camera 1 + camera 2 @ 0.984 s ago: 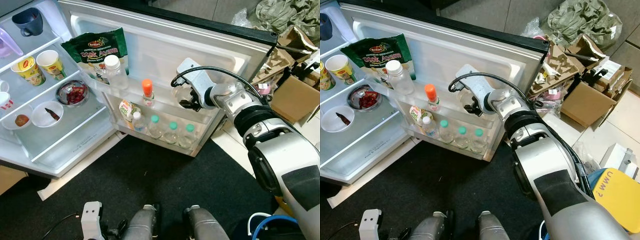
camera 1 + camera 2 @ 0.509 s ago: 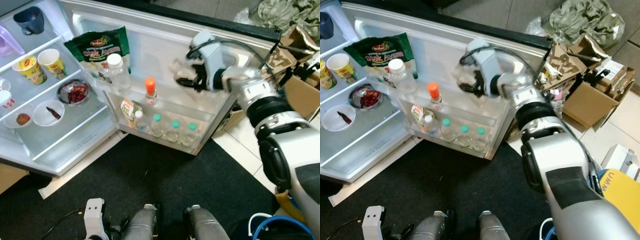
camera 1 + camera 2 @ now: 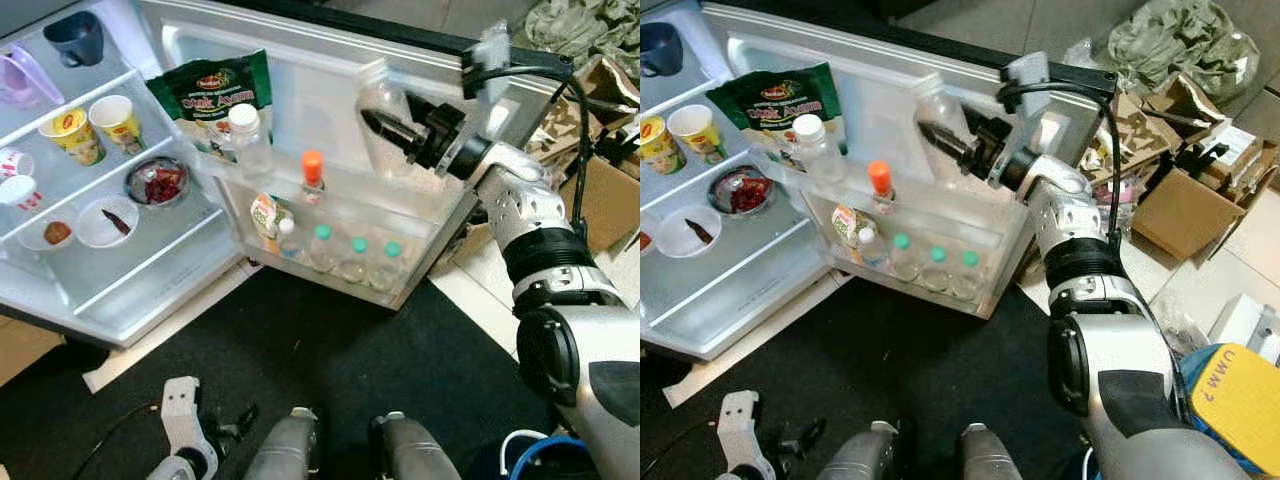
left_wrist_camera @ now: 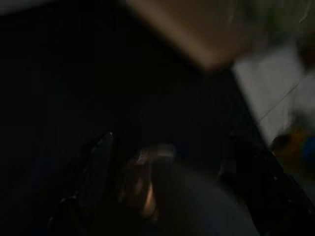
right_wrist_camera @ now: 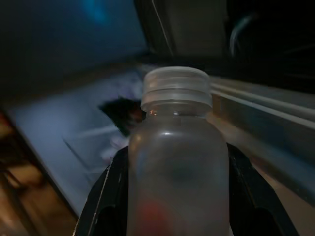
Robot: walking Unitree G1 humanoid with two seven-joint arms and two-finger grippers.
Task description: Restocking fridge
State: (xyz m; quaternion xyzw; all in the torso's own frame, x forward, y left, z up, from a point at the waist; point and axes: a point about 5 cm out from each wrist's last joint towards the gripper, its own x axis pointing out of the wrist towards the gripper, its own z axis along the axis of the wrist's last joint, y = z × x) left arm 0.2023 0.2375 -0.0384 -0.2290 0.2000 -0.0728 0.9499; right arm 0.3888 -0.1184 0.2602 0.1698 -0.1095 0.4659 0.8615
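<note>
A clear plastic bottle (image 3: 376, 95) with a pale cap hangs tilted in front of the open fridge door, above the door's upper shelf (image 3: 345, 205). My right gripper (image 3: 390, 128) is shut on the clear bottle, its black fingers (image 5: 106, 196) on either side of the body (image 5: 177, 162). On that shelf stand an orange-capped bottle (image 3: 312, 172) and a white-capped bottle (image 3: 246, 135). Several green-capped bottles (image 3: 352, 250) fill the lower door shelf. My left arm (image 3: 180, 445) hangs idle low down, and its wrist view is dark.
A green snack bag (image 3: 213, 92) leans in the door's upper left. The fridge shelves (image 3: 150, 270) hold cups (image 3: 72, 135), a mug (image 3: 72, 35) and small bowls (image 3: 155, 183). Cardboard boxes (image 3: 600, 190) and clutter lie to the right. A black mat (image 3: 300, 350) covers the floor in front.
My right gripper has risen with the clear bottle from beside the upper door shelf to well above it. The camera has shifted slightly.
</note>
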